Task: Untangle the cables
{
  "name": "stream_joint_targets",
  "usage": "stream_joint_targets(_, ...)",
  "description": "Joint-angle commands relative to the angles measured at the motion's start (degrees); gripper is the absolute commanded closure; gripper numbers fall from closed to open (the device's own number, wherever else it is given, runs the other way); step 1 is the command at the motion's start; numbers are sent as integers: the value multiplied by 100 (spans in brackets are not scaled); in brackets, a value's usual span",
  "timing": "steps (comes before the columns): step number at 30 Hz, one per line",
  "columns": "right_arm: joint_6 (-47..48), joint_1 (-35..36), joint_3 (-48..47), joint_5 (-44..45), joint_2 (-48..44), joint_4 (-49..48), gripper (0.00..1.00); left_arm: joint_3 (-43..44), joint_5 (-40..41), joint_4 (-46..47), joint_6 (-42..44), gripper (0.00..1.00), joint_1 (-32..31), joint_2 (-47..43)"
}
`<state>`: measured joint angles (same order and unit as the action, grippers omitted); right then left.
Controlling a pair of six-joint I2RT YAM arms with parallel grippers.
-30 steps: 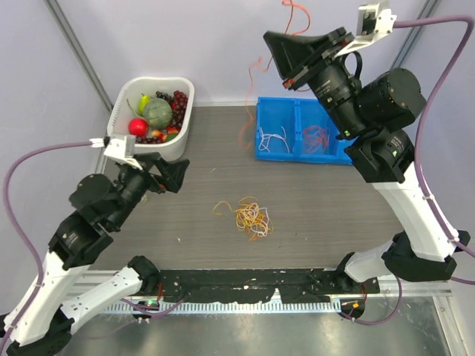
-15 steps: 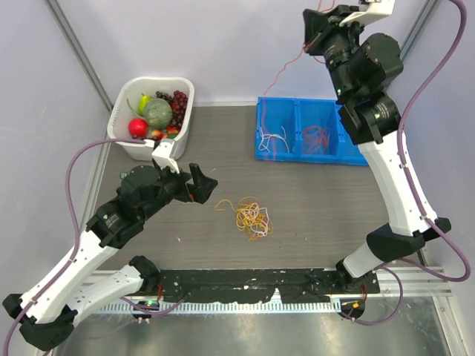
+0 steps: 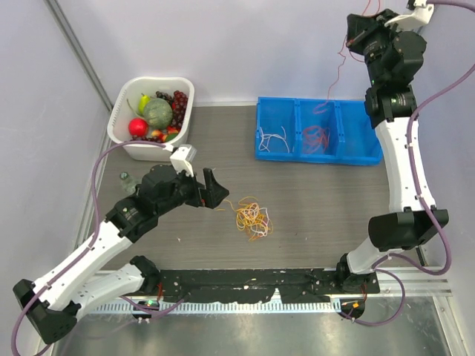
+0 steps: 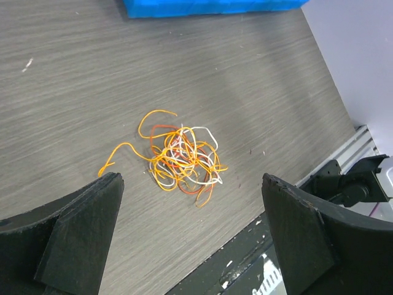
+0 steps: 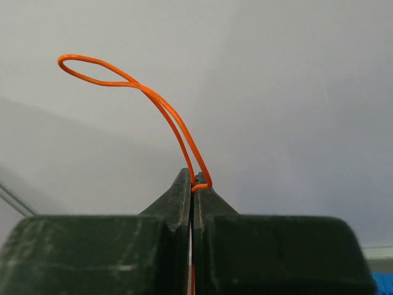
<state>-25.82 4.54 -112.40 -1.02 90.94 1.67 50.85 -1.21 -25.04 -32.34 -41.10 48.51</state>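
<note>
Holding one freed cable [image 5: 178, 132], right jaws clamped on it, bin [image 3: 356, 157] below them; next, I judge, lower and release. Meanwhile left jaws stand apart, tangle [image 4: 183, 158] beneath.

White fruit basket [image 3: 158, 151], blue divided bin [image 3: 361, 135]

Counter [image 3: 312, 208]: dark grey wood-grain top, matte.
Walls [image 3: 223, 44]: plain pale lilac panels behind the far, left and right edges.
Metal post [image 3: 78, 55]: grey, slanting past the far-left corner.
Near edge: black mounting strip [image 3: 245, 282], brushed steel ledge [image 3: 260, 334].
Light: even, soft.
</note>
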Motion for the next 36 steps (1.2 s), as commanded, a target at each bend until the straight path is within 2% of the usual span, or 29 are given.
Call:
stream_joint_targets(1,-354,-374,657,-522,275,-773,99,-93,-371,596,-229,1,23,62)
stream_joint_targets(5,-72,-366,1736,-575,433,-1081,99,-128,-432,632,-282,1,23,150)
stream_joint_targets(9,-238,-366,2965,-654,408,-1475,99,-145,-520,623,-273,2,23,229)
stream_joint_targets(13,-379,-366,3540,-593,583,-1399,99,-172,-581,597,-308,2,23,299)
stream_joint_targets(16,-275,-366,3304,-417,1003,-558,99,-233,-591,605,-343,2,15,326)
stream_joint_targets(18,-108,-366,2813,-285,1267,92,99,-268,-442,588,-387,3,23,387)
stream_joint_targets(20,41,-366,2610,-180,1478,446,99,-269,-223,474,-475,6,23,527)
stream_joint_targets(25,157,-366,2583,-188,1821,659,99,-286,-291,332,-572,10,15,1071)
stream_joint_targets(28,244,-366,2181,-119,2190,1104,98,-304,-406,350,-625,11,15,1493)
stream_joint_targets(30,350,-366,1916,4,2411,1456,94,-260,-450,281,-616,12,14,1713)
stream_joint_targets(33,569,-322,1827,66,2464,1634,75,-251,-362,210,-590,12,14,1898)
stream_joint_targets(36,657,-287,1669,354,2420,1845,64,-304,-274,236,-607,12,14,1951)
